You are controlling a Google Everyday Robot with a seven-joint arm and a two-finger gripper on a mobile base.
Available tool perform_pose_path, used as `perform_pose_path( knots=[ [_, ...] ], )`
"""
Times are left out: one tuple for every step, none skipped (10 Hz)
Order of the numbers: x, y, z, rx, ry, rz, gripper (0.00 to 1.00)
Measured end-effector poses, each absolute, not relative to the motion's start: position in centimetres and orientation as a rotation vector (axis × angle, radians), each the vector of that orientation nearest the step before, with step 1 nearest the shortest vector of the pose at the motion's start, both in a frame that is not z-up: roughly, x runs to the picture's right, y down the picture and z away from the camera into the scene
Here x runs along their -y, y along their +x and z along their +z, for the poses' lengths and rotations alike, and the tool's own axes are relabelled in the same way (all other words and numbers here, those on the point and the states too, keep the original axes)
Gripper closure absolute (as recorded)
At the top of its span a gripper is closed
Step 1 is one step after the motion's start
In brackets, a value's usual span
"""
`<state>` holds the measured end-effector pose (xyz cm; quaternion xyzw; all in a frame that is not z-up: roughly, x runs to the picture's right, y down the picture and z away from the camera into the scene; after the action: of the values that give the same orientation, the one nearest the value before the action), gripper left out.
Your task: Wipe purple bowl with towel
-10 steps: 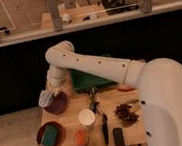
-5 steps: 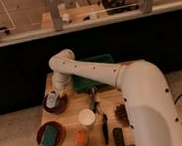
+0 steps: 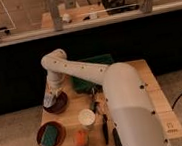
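Wiping stage of the task, seen from above and behind the robot. The arm (image 3: 79, 69) reached from the white body at the right across the wooden table (image 3: 152, 87) to its left rear corner, where the gripper (image 3: 52, 93) pointed down into the purple bowl (image 3: 63, 104). The claw was clenched, and the pale towel (image 3: 49, 99) showed at its tip, apparently pinched between the fingers and pressed against the left inner side of the bowl. The bowl sat upright on the table, near the left edge, just behind the reddish-brown bowl (image 3: 42, 142) that held a green sponge (image 3: 51, 135). A white cup (image 3: 86, 117), a small orange object (image 3: 81, 138) and a dark green mat (image 3: 103, 60) lay apart from the work area and played no part. Judged from this arrangement, the pick-up of the towel and the approach to the bowl were complete and cloth-to-bowl contact was made; how much of the inside had been covered could not be told. What likely remained was sweeping across the rest of the bowl, then lifting the towel clear.
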<state>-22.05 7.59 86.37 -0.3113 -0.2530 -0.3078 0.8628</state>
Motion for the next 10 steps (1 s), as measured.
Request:
perform_pose_path(
  knots=[
    [-8.3,-22.4,87.0,0.523,-0.669,-0.662,1.00],
    [-8.8,-22.4,87.7,0.517,-0.684,-0.666,1.00],
    [-9.2,-21.9,88.1,0.513,-0.699,-0.665,1.00],
    [-9.5,-21.5,88.5,0.512,-0.708,-0.663,1.00],
    [-9.9,-21.5,88.8,0.515,-0.713,-0.662,1.00],
    [-10.0,-21.6,89.0,0.520,-0.713,-0.658,1.00],
    [-10.0,-21.4,89.1,0.523,-0.711,-0.653,1.00],
    [-9.8,-21.6,89.1,0.527,-0.705,-0.656,1.00],
    [-9.6,-22.2,88.9,0.534,-0.698,-0.665,1.00],
    [-9.4,-23.0,88.5,0.541,-0.689,-0.680,1.00]
  ],
)
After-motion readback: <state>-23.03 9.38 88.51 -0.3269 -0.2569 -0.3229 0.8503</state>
